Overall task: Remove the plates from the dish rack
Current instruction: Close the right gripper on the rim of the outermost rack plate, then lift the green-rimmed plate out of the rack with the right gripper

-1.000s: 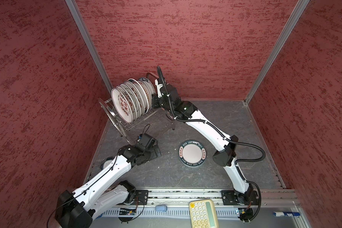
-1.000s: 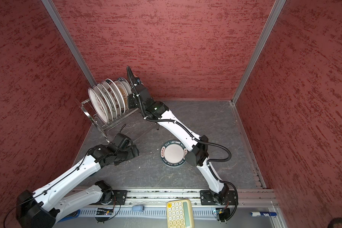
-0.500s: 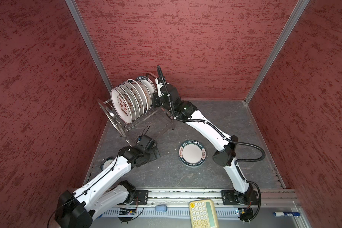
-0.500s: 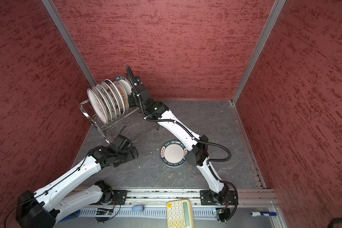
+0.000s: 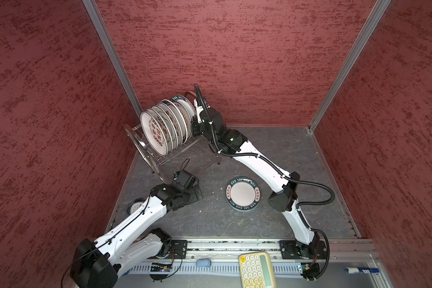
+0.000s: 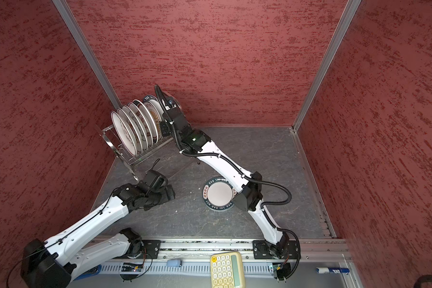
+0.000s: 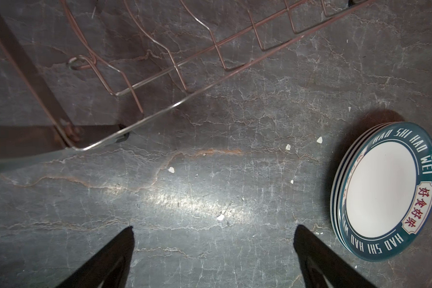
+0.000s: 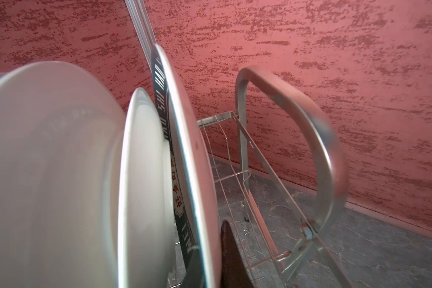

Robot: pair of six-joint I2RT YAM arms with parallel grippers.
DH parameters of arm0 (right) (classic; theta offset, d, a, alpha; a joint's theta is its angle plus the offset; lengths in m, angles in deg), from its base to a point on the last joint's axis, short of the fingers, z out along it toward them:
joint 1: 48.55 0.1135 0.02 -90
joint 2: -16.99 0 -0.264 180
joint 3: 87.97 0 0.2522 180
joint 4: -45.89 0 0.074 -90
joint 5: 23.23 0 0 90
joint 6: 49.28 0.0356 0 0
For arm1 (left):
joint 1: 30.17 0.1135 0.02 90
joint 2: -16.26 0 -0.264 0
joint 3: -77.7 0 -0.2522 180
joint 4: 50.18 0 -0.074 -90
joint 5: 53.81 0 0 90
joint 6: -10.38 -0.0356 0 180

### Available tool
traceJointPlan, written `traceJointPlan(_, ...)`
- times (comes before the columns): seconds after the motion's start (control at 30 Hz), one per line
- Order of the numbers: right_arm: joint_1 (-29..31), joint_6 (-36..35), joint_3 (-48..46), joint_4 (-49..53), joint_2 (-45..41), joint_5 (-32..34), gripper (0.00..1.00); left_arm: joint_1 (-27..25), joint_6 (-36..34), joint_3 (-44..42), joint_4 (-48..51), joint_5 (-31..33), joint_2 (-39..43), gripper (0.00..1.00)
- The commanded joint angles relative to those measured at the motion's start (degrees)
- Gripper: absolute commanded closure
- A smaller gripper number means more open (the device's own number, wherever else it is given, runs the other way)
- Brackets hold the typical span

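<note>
The dish rack [image 5: 145, 152] [image 6: 115, 149] stands at the back left with several white plates [image 5: 157, 129] [image 6: 127, 132] upright in it. My right gripper [image 5: 195, 123] [image 6: 163, 124] is at the rack's right end. It is shut on the rim of the end plate [image 8: 185, 149], which has a teal lettered rim, one finger [image 8: 231, 254] on each face. A stack of teal-rimmed plates [image 5: 243, 194] [image 6: 218, 194] [image 7: 384, 189] lies flat mid-table. My left gripper [image 5: 196, 194] [image 7: 213, 228] hangs open over bare table between the rack's foot and that stack, holding nothing.
The rack's arched handle [image 8: 309, 119] rises right beside the held plate, and its lower wire tier [image 7: 160, 72] is in front of the left gripper. A small clock [image 5: 135, 207] lies by the left wall. A calculator [image 5: 256, 269] sits on the front rail. Red walls close in on three sides.
My right gripper has edged a little toward the plates and finished closing on the end plate's rim. The left arm has hardly moved.
</note>
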Motion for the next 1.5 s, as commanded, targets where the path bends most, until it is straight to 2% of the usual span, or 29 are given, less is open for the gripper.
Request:
traceJointPlan(0.0,0.4,-2.4,0.3,-4.3,-3.9,5.8,1.00,0.4,-0.6,-0.4,-0.7,-0.6,0.2,0.01)
traceJointPlan(0.4,0.4,-7.2,0.3,-8.4,-6.1,9.6,1.00,0.4,-1.2,-0.4,-1.4,-1.6,0.4,0.01)
traceJointPlan(0.8,0.4,-15.3,-0.7,-11.0,-11.8,16.7,1.00,0.5,-1.6,-2.0,-4.9,-3.3,3.1,0.01)
traceJointPlan(0.93,0.2,-17.6,-4.0,-10.9,-15.6,20.1,1.00,0.4,-2.4,-2.9,-7.8,-4.6,3.4,0.00)
traceJointPlan(1.07,-0.7,-17.9,-14.8,-11.5,-22.9,22.9,1.00,-0.3,-2.3,-3.8,-11.3,-5.1,2.7,0.01)
traceJointPlan(1.27,-3.9,-15.5,-41.5,-17.7,-40.3,27.1,1.00,-3.0,-1.8,-3.5,-14.5,-2.0,1.8,0.01)
traceJointPlan(1.37,-5.6,-11.5,-53.3,-16.7,-49.6,29.0,1.00,-3.4,-1.8,-2.9,-16.2,-2.5,0.8,0.01)
traceJointPlan(1.47,-7.6,-4.2,-63.3,-11.6,-57.7,29.6,1.00,-3.8,-2.3,-2.0,-18.3,-3.7,-0.5,0.00)
